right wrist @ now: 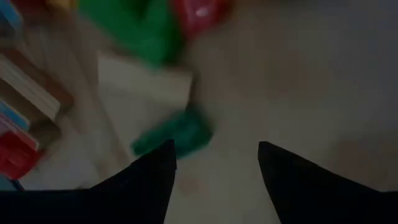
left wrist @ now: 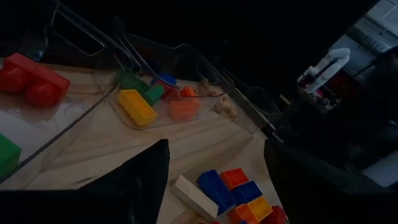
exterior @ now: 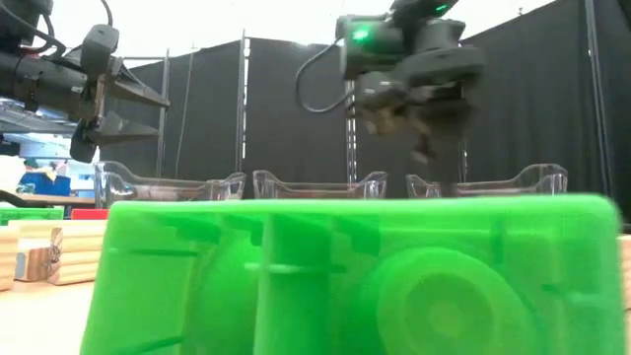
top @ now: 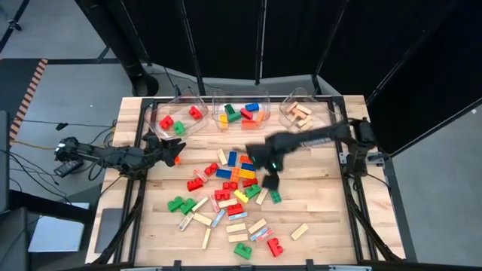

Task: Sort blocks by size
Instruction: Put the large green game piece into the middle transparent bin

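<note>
Many blocks [top: 233, 177], studded plastic bricks in red, green, blue, yellow and orange plus tan wooden bars, lie scattered on the wooden table [top: 324, 203]. My right gripper [top: 269, 183] hangs open above the heap's right side and points down. In the right wrist view [right wrist: 214, 149] nothing is between its fingers. A small dark green brick [right wrist: 177, 134] lies on the table just beyond one fingertip, next to a tan bar [right wrist: 146, 87]. My left gripper [top: 175, 153] waits open at the table's left, above the wood, and holds nothing [left wrist: 214, 149].
Three clear bins stand along the far edge: the left one [top: 172, 105] with red and green bricks, the middle one [top: 239, 102] with mixed colours, the right one [top: 290, 102] with tan bars. A big green brick [exterior: 355, 276] fills the low view's foreground.
</note>
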Controlling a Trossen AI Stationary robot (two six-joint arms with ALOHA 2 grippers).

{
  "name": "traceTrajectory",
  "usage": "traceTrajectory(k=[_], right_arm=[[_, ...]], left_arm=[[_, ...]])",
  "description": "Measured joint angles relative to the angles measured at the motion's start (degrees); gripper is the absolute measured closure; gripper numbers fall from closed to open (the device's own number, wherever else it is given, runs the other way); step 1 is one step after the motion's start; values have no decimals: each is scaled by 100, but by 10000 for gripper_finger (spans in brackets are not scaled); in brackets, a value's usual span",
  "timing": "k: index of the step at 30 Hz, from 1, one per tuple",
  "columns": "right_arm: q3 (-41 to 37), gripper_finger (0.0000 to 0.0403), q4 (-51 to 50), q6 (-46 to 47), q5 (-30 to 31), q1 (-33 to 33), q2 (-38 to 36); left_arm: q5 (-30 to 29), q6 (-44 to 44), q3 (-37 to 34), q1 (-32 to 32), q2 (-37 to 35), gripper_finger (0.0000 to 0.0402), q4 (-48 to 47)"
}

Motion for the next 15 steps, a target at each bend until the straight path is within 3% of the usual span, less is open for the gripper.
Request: traceTrajectory(k=[9,12,15], right_arm=[[-1419,161,1941,3765,1102,1429,-948],[-1543,162,1867,4807,1858,1711,-926],[-1658,164,1925,5396,2245,1929,-777]], left_arm=[[0,31,2,2,0,133,-22],[0,31,0,2,0,133,-24],[0,8,0,2,0,133,-22]])
